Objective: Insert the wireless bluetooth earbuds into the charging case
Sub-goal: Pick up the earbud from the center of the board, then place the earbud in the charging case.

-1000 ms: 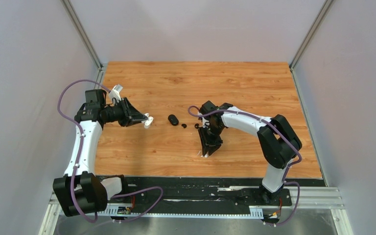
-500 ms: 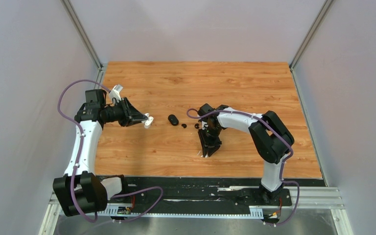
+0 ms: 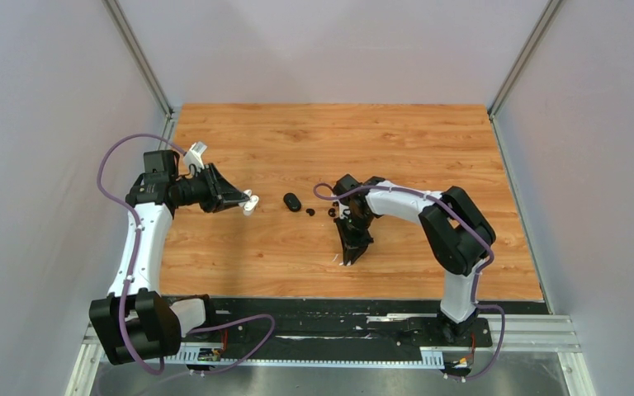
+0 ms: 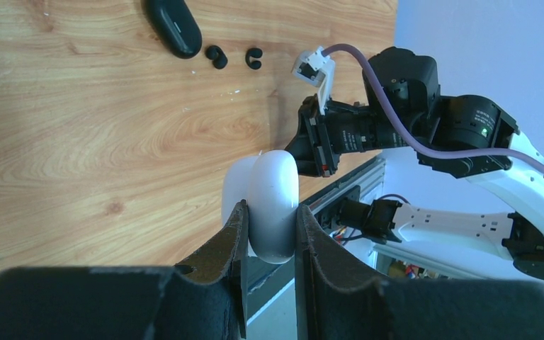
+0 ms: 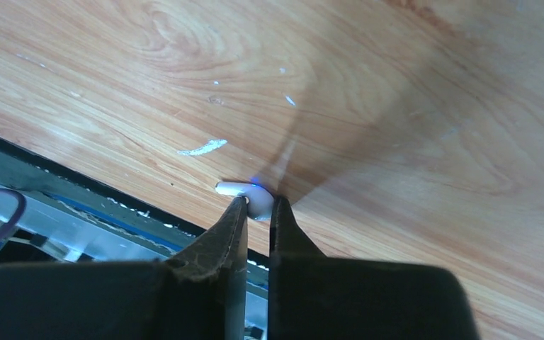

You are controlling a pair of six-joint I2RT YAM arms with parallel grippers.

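Pinching white earbud, right claw

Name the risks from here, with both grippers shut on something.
1. The right gripper pinches the white earbud only at the very fingertips, so the bud may pop out or twist as it is lifted.
2. The left gripper holds the white case by its smooth, rounded sides. Pressing a bud in might make the case slip or turn.
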